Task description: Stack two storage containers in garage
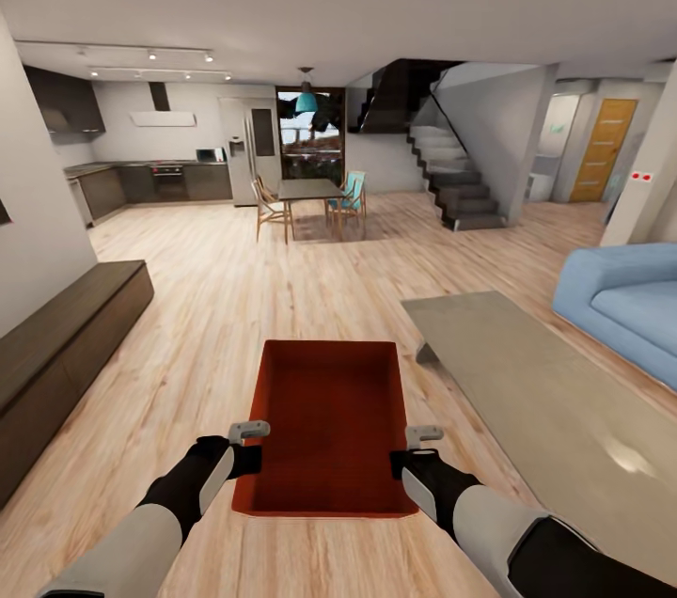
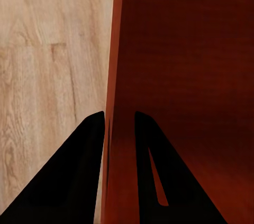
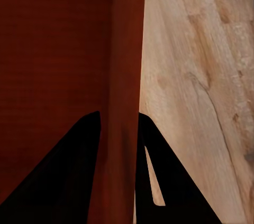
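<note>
Orange-red storage container [image 1: 329, 419] clamped between left gripper [image 1: 252, 448] and right gripper [image 1: 414, 452].

Both arms reach forward, left gripper [image 1: 246, 452] and right gripper [image 1: 420, 453] fingers clamped on container [image 1: 329, 419] walls.

head cam high, facing forward and down across the living room, 2 wrist cams tight on the storage container [image 1: 331, 424], each looking along its jaws at 1 side wall, all 3 share bin plus wood-plank floor [image 1: 216, 297]
</note>
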You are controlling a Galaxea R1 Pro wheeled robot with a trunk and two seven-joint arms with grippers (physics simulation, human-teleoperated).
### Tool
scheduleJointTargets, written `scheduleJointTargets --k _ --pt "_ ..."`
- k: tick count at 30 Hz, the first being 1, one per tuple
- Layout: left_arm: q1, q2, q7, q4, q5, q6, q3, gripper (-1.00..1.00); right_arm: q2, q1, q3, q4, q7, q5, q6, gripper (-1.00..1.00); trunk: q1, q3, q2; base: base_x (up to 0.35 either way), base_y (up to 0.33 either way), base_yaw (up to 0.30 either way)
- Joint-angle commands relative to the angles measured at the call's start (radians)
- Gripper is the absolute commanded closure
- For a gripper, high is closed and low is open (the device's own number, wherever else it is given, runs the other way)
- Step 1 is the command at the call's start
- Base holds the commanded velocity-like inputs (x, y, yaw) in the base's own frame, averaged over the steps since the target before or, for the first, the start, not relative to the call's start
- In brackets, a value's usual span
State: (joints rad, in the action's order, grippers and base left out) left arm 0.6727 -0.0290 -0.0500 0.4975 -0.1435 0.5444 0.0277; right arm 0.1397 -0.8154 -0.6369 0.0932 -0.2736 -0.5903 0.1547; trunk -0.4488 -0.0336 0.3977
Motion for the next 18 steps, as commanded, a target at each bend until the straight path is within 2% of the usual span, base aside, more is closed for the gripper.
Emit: scheduleJointTargets --k 1,16,18 --pt "0.001 0.003 -0.016 0.003 0.035 0.008 -0.006 1.00 -0.002 -0.001 -0.009 0.000 -0.012 0.010 0.007 1.00 -0.001 -0.002 0.002 0.323 0.000 0.000" --pt "0.001 0.003 -0.017 0.001 0.035 0.008 -0.006 1.00 -0.001 -0.001 -0.009 0.000 -0.012 0.010 0.008 1.00 -0.001 -0.002 0.002 0.322 0.000 0.000" --pt "0.001 0.003 -0.017 0.001 0.035 0.008 -0.006 1.00 0.000 -0.001 -0.009 0.000 -0.012 0.010 0.008 1.00 -0.001 -0.002 0.002 0.323 0.000 0.249"
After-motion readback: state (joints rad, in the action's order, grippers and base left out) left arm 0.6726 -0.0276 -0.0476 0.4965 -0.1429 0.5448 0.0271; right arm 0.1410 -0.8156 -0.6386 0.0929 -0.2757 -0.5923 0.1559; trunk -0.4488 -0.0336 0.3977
